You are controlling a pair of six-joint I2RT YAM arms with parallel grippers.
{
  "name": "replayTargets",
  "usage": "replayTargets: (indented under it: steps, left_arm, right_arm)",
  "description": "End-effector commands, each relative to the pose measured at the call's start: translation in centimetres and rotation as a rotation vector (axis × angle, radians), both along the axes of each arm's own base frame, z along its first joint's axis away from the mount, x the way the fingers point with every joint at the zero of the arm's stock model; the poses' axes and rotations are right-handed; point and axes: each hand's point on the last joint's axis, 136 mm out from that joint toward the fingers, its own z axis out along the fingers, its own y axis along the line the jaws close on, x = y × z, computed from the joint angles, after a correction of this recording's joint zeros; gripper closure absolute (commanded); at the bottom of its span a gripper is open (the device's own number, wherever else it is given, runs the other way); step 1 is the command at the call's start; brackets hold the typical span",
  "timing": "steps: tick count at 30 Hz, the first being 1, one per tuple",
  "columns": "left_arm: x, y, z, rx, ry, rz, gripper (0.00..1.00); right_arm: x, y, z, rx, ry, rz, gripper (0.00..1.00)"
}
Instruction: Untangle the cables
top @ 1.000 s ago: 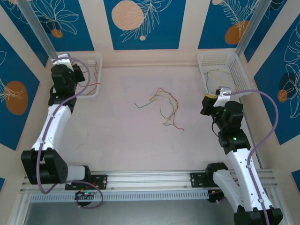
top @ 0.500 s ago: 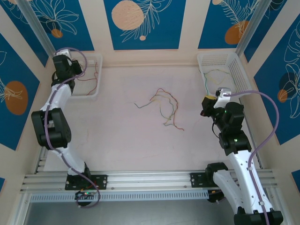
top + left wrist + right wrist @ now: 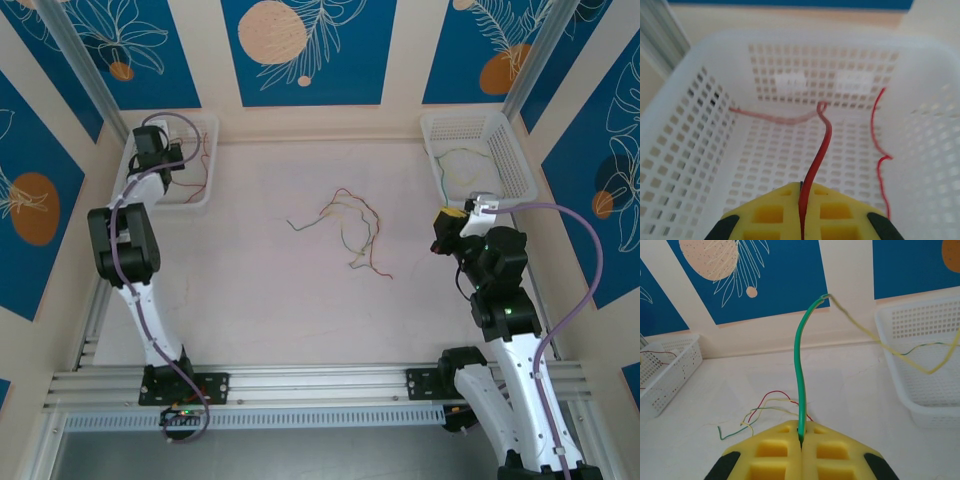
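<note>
The left gripper point(image 3: 801, 187) has its yellow pads point(image 3: 767, 215) pressed together on a red wire point(image 3: 816, 155). The wire rises out of the seam between them, kinks at its top and meets a paler pink strand point(image 3: 770, 118) that runs off to the left wall of the white left basket point(image 3: 695, 150). A second red wire point(image 3: 873, 132) snakes down the basket's right side, apart from the held one. From above, this gripper sits over that basket at the table's far left corner. The right gripper point(image 3: 800, 432) also pinches: its yellow pads are closed on a green wire point(image 3: 800, 365) that stands up from the seam, arcs right at its top and joins a yellow wire point(image 3: 880, 342). The yellow one slopes down to the right over the rim of the white right basket point(image 3: 935, 415) and then loops back up. In the overhead view this gripper hovers just beside the near end of that basket. The other cables lie as a loose tangle point(image 3: 350, 225) of red, green and yellow strands on the middle of the table point(image 3: 250, 300), between the two arms and well apart from both grippers.
</note>
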Motion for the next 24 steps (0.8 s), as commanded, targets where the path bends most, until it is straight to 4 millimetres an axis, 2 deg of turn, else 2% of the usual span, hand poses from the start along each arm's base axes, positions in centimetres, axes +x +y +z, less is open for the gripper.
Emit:
replayTargets:
  steps: [1,4,7,19,22,24]
  left_arm:
    - [-0.4,2.1,-1.4,-0.026,0.117,0.099,1.0]
    - [-0.5,2.0,-4.1,-0.116,0.212,0.11,1.0]
    - [-0.6,1.9,-5.4,-0.136,0.234,0.111,1.0]
    - [-1.8,3.3,-8.2,-0.255,0.387,0.197,1.0]
    - [-2.1,3.4,-8.7,-0.284,0.407,0.207,0.97]
    - [-2.3,3.3,-8.5,-0.291,0.405,0.206,0.92]
  right_arm:
    - [-0.5,0.5,2.1,-0.003,-0.054,0.031,1.0]
    - [-0.5,0.6,2.2,-0.002,-0.059,0.034,1.0]
    - [-0.6,0.6,2.5,-0.002,-0.065,0.037,1.0]
    - [-0.9,0.5,2.7,-0.003,-0.07,0.032,1.0]
    - [-0.9,0.6,2.7,-0.005,-0.07,0.034,1.0]
    - [-0.9,0.5,2.7,-0.008,-0.069,0.032,1.0]
